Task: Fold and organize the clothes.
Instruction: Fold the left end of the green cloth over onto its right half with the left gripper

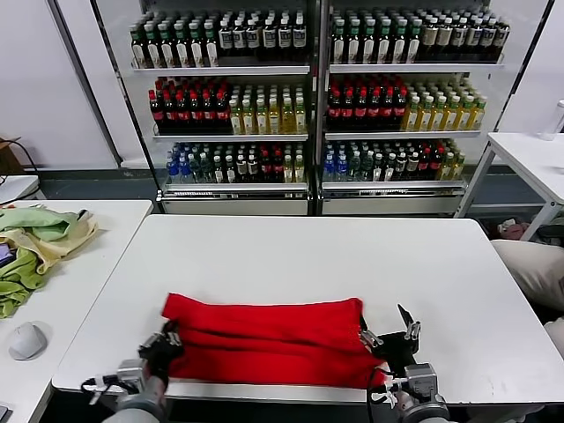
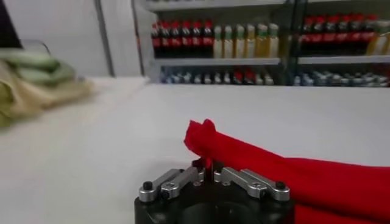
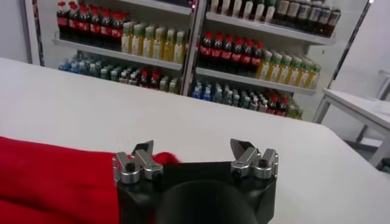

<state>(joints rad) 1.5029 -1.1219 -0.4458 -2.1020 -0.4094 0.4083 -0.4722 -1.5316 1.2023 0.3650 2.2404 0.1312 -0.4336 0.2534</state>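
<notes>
A bright red T-shirt (image 1: 273,339) lies folded into a long band near the front edge of the white table (image 1: 308,256). No print shows on it. My left gripper (image 1: 166,342) is at the band's left end. In the left wrist view my left gripper (image 2: 206,165) is shut on a pinch of the red fabric (image 2: 256,161). My right gripper (image 1: 388,335) is at the band's right end. In the right wrist view my right gripper (image 3: 194,151) is open with its fingers wide apart, and the red cloth (image 3: 55,176) lies beside one finger (image 3: 144,152).
Pale green and yellow cloths (image 1: 35,242) and a grey mouse (image 1: 26,340) lie on a side table to the left. Shelves of bottles (image 1: 308,97) stand behind the table. Another white table (image 1: 529,150) is at the far right.
</notes>
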